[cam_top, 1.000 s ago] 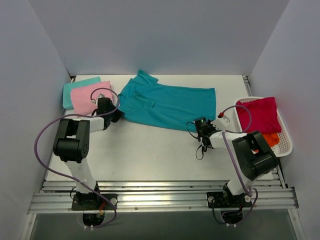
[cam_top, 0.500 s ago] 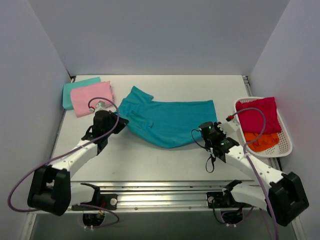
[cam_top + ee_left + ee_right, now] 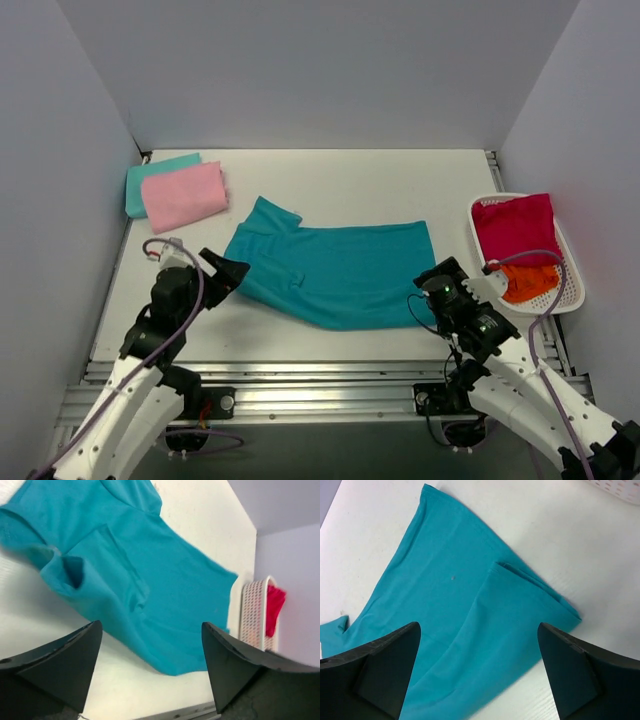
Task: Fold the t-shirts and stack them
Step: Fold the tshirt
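now the teal shirt point(image 3: 335, 275) lies partly folded mid-table. the left gripper point(image 3: 228, 268) and right gripper point(image 3: 440, 273) hang wide open and empty just beside its two ends. far left, a folded pink shirt point(image 3: 183, 194) rests on an aqua shirt point(image 3: 150, 170).

From above, the left gripper point(image 3: 228, 272) hides a bit of the left edge of the deep teal soft cloth t-shirt point(image 3: 335, 272). The right gripper point(image 3: 437, 280) stands at the shirt's right edge, and they do not touch. Far left of that shirt, the folded pale aqua cloth t-shirt point(image 3: 150, 170) shows only a strip from under the folded pink cloth t-shirt point(image 3: 183, 195). To its right, in the white plastic lattice basket point(image 3: 572, 278), the orange cloth t-shirt point(image 3: 522, 284) lies mostly buried under the crimson cloth t-shirt point(image 3: 515, 228). In your left wrist view the teal shirt runs off the top and left edges, and its nearest fold is blurred. In your right wrist view the shirt is cut off below, and the basket is a mere sliver.
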Robot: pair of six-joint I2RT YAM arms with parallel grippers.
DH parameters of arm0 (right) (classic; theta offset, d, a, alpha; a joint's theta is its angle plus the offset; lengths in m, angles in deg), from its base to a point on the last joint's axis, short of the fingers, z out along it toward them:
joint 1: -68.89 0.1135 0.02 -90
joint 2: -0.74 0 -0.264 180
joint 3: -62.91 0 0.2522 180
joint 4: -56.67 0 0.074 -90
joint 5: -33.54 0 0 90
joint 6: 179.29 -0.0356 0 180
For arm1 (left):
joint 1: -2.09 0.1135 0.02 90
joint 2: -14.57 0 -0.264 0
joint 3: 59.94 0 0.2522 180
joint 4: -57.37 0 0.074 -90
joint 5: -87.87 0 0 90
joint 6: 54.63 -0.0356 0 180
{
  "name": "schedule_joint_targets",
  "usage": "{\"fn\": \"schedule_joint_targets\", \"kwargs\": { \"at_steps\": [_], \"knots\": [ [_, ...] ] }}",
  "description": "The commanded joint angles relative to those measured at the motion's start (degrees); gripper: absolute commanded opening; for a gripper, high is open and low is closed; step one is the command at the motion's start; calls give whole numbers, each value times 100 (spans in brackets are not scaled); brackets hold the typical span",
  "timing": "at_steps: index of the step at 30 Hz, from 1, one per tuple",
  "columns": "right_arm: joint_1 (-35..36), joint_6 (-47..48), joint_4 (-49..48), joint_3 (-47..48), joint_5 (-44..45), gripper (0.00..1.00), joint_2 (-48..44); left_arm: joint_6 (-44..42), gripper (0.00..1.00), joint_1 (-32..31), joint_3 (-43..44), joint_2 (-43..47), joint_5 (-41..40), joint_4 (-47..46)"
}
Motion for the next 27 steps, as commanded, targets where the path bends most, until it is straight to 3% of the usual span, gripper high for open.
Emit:
{"fn": "schedule_joint_targets", "kwargs": {
  "at_steps": [1,6,9,11,16,17,18,20,23,27],
  "knots": [
    [72,-303,675,-30,-51,100,-239,55,94,-20,-49,972,85,1421],
    [107,-339,983,233,124,100,-512,107,94,-29,380,2098,-125,2338],
    [107,72,379,436,422,100,-486,46,94,-20,548,2004,-581,1963],
    [107,669,-472,629,537,100,-179,-146,94,-20,496,1671,-749,1050],
    [63,1847,-2212,1199,590,100,1067,-1198,94,32,732,-533,-1241,-1600],
    [11,1971,-2398,1444,590,100,1549,-1393,94,76,1142,-972,-1242,-1930],
    [-16,2095,-2539,1542,581,100,1771,-1569,94,129,1424,-1899,-1146,-2081],
    [-225,2340,-3118,1710,450,100,2358,-1939,94,391,2004,-2827,-874,-2389],
    [-742,2377,-3630,1833,38,100,2923,-2028,94,875,3303,-4889,259,-2855],
    [-1245,2351,-4087,1798,-376,100,3346,-2116,95,1183,4167,-6342,1025,-3198]
  ]
}}
